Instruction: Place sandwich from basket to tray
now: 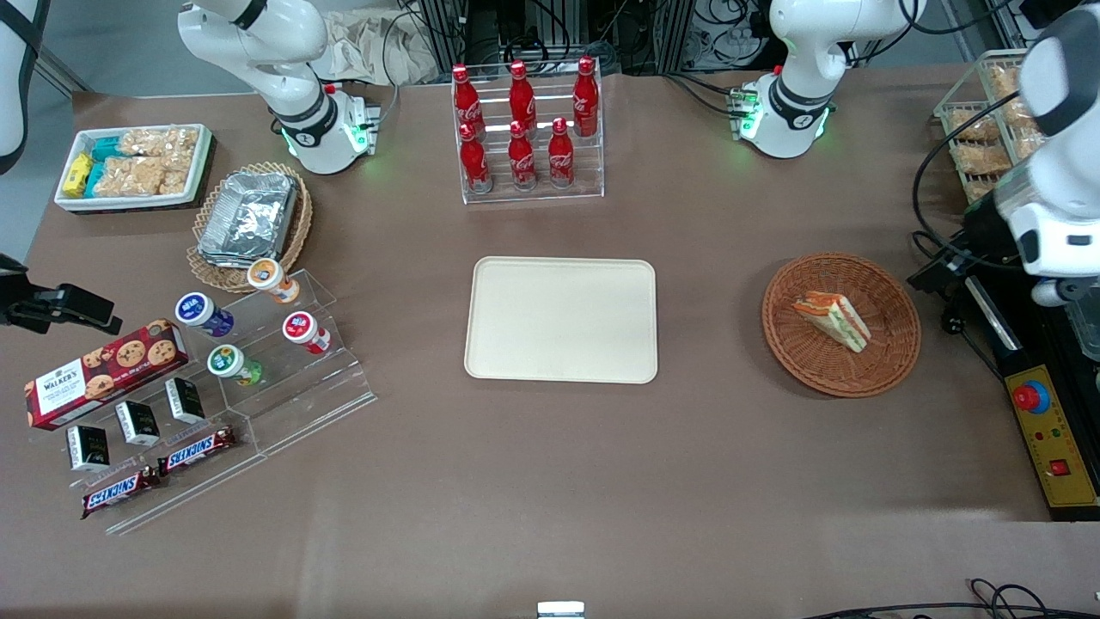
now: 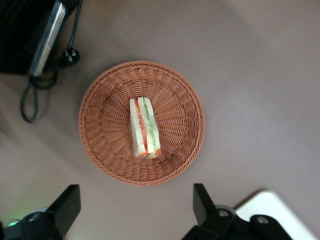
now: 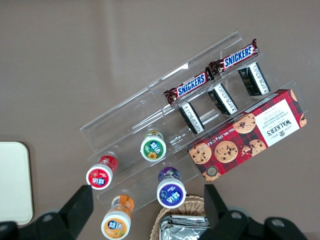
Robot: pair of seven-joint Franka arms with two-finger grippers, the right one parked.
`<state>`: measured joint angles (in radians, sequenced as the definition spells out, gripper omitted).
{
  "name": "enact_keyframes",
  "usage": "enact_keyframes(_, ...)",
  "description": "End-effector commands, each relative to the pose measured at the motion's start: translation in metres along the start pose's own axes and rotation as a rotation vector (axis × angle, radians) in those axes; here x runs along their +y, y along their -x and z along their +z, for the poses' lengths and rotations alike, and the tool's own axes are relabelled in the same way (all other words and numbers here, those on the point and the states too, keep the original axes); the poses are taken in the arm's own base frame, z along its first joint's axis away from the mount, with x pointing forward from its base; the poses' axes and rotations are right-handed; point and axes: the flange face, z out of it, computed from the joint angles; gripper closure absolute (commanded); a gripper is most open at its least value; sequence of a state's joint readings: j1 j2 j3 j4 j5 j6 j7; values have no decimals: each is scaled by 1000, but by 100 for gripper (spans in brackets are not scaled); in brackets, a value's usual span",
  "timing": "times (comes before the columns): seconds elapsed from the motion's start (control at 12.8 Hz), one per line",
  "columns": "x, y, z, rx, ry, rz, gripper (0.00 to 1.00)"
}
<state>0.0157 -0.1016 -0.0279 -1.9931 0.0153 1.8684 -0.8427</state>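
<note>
The sandwich is a white-bread wedge with orange-red and green layers. It lies in the round reddish-brown wicker basket, toward the working arm's end of the table. The wrist view looks down on the sandwich, which lies on its side in the middle of the basket. My gripper hangs high above the table beside the basket, open wide with nothing between its fingers. The cream tray lies bare at the table's middle, and one corner of the tray shows in the wrist view.
A yellow emergency-stop box and black cables lie beside the basket at the table's end. A rack of red cola bottles stands farther from the camera than the tray. Acrylic stands with cups and snack bars lie toward the parked arm's end.
</note>
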Motion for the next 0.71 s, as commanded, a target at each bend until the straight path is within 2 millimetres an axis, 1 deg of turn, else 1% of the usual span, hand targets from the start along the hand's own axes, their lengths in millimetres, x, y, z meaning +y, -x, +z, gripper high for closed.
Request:
enact_keyframes(0.0,-8,20,53,41,54,-176,0)
enact_keyframes(0.24,-4,19,102,38,60,-197,0)
enact_keyframes(0.47,-10,27,150,53,87,-201,0)
enact_keyframes(0.63,-7,27,169,51,89,-197,0)
